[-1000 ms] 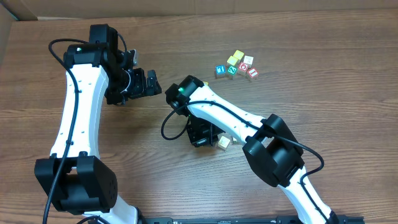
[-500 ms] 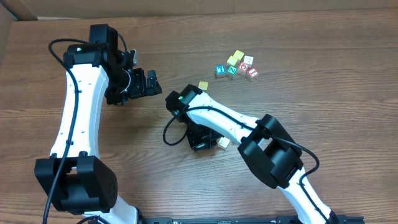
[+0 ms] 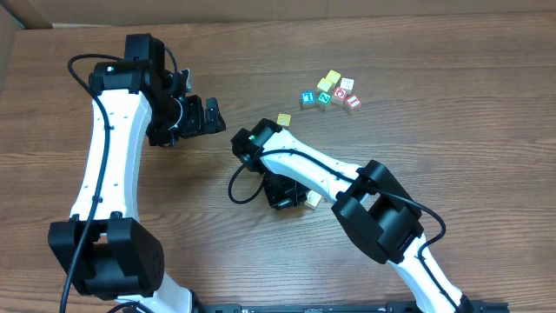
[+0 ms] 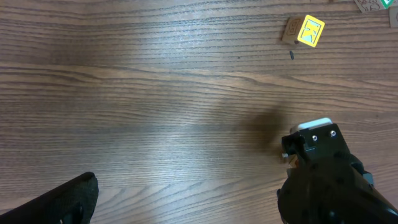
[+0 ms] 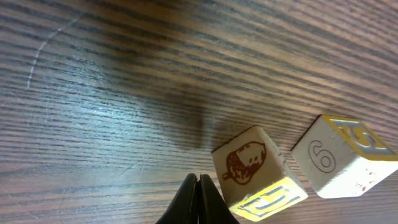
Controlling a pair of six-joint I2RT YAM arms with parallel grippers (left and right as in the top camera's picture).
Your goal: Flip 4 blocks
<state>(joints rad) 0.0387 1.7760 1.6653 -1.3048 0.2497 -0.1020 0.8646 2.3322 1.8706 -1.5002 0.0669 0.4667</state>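
Two cream wooden blocks with yellow faces lie side by side: one with an acorn picture [image 5: 247, 160] and one marked 6 [image 5: 336, 157]. My right gripper [image 5: 199, 188] is shut and empty, its tips low over the table just left of the acorn block. From above, the right gripper [image 3: 281, 192] covers part of that pair [image 3: 312, 199]. A yellow K block [image 4: 305, 31] lies alone [image 3: 284, 119]. My left gripper [image 4: 199, 208] is open, holds nothing and hovers above the bare table [image 3: 215, 118].
A cluster of several small cubes [image 3: 328, 91], blue, teal, yellow, white and red, sits at the back right. The right arm's black cable [image 3: 239, 178] loops beside its wrist. The wooden table's far edge [image 3: 261, 24] runs along the back.
The right arm has shifted slightly down and left, uncovering the lone yellow block behind it. The left arm has not moved.
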